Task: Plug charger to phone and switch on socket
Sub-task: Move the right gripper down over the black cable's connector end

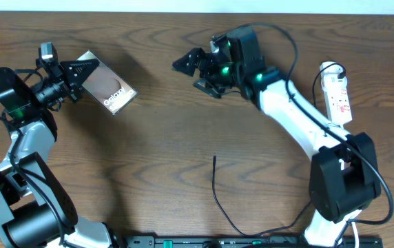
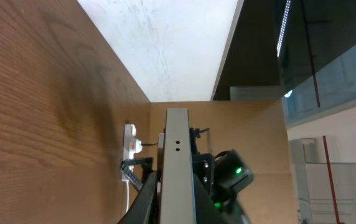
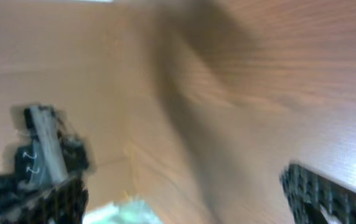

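The phone point(image 1: 112, 88), a silvery slab with white "Galaxy" text, is held tilted above the table at the far left by my left gripper point(image 1: 85, 68), which is shut on one end. The left wrist view shows the phone edge-on point(image 2: 178, 143) between the fingers point(image 2: 177, 202). My right gripper point(image 1: 187, 63) hovers at the top centre, open and empty; its fingers stand wide apart in the blurred right wrist view point(image 3: 190, 199). The charger point(image 1: 218, 196), a thin black cable, lies on the table at the front centre with its tip pointing away. The white socket point(image 1: 337, 89) lies at the far right.
The socket also shows in the left wrist view point(image 2: 130, 146), far across the table. My left arm with the phone shows blurred in the right wrist view point(image 3: 41, 155). A black rail point(image 1: 252, 241) runs along the front edge.
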Controlling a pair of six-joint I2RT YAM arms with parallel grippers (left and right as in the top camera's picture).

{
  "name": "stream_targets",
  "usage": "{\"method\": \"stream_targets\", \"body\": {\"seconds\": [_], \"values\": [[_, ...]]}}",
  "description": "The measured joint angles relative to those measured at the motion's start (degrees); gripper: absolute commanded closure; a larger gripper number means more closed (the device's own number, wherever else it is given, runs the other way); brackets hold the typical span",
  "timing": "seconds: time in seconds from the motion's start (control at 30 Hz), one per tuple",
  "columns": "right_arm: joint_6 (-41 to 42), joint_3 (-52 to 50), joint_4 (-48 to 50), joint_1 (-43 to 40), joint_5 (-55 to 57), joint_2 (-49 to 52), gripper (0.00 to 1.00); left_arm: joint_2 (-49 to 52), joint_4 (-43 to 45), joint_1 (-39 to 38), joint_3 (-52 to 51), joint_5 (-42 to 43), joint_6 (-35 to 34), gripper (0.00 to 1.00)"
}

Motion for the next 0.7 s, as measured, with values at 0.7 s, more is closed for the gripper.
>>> {"method": "stream_targets", "body": {"seconds": [0.7], "values": [[-13.05,0.59,-42.91,8.76,24.24,-0.22,0.01,0.0,-0.04,0.0,0.0,1.86,4.02,0.92]]}}
